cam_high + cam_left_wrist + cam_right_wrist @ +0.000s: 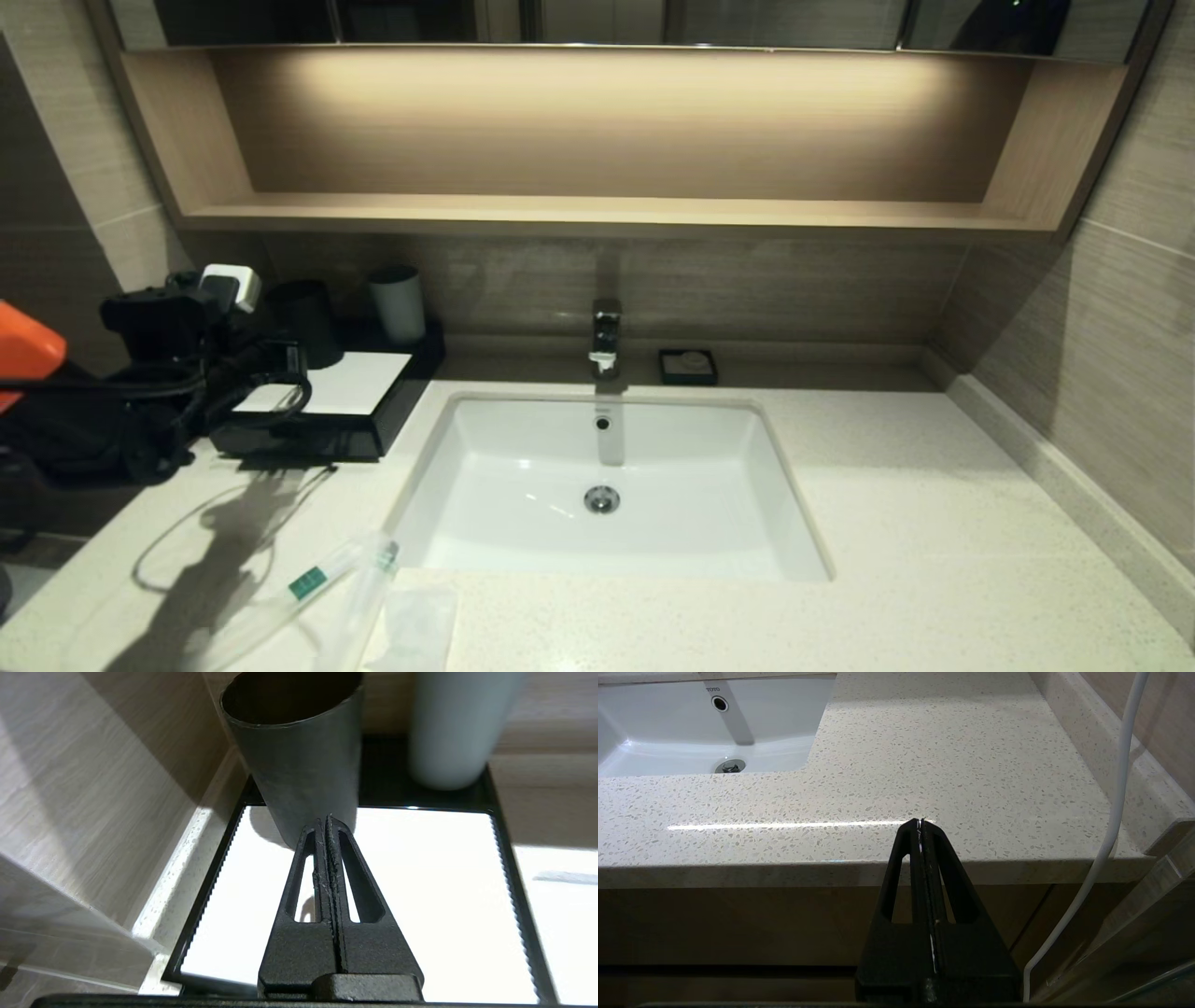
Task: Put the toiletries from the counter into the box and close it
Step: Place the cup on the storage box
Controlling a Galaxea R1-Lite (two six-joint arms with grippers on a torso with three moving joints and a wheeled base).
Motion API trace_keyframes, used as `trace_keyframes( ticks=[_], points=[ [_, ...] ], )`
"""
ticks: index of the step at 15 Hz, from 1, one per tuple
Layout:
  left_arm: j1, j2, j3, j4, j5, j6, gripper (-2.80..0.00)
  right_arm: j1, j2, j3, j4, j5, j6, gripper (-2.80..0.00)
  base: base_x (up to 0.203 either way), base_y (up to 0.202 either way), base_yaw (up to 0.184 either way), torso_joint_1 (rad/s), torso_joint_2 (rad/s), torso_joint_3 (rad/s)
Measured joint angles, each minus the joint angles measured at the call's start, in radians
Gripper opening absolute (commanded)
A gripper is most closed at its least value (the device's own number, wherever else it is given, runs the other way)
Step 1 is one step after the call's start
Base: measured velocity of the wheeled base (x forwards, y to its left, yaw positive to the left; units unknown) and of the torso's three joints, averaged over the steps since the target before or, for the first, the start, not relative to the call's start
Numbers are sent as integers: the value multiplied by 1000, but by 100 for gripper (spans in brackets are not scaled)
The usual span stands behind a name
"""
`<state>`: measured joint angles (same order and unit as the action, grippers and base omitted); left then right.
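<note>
Nearest us, the packets [308,588] and the sachet [415,625] lie on the worktop [934,523] at its front left edge, nowhere near in yet. Our right hand [920,822] sits closed and empty, parked low at the front edge. Further back, our left hand [325,820] is closed on nothing, hovering over the white top of the box [350,385], which looks shut. We reckon the drawer needs pulling open first, so come in low at its front and steer clear of the dark cup [299,751].
</note>
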<state>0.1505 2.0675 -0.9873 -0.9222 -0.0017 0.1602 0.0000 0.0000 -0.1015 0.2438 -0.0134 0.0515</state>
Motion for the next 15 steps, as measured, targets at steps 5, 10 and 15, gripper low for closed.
trace_keyframes(
  ticks=[5, 10, 15],
  points=[
    [28, 77, -87, 2, -37, -19, -280, 0, 0, 0, 0, 0, 0, -280, 0, 0, 0, 0, 0, 0],
    [44, 117, -139, 9, -65, -22, -280, 0, 0, 0, 0, 0, 0, -280, 0, 0, 0, 0, 0, 0],
    [57, 150, -185, 24, -96, -26, -280, 0, 0, 0, 0, 0, 0, -280, 0, 0, 0, 0, 0, 0]
  ],
)
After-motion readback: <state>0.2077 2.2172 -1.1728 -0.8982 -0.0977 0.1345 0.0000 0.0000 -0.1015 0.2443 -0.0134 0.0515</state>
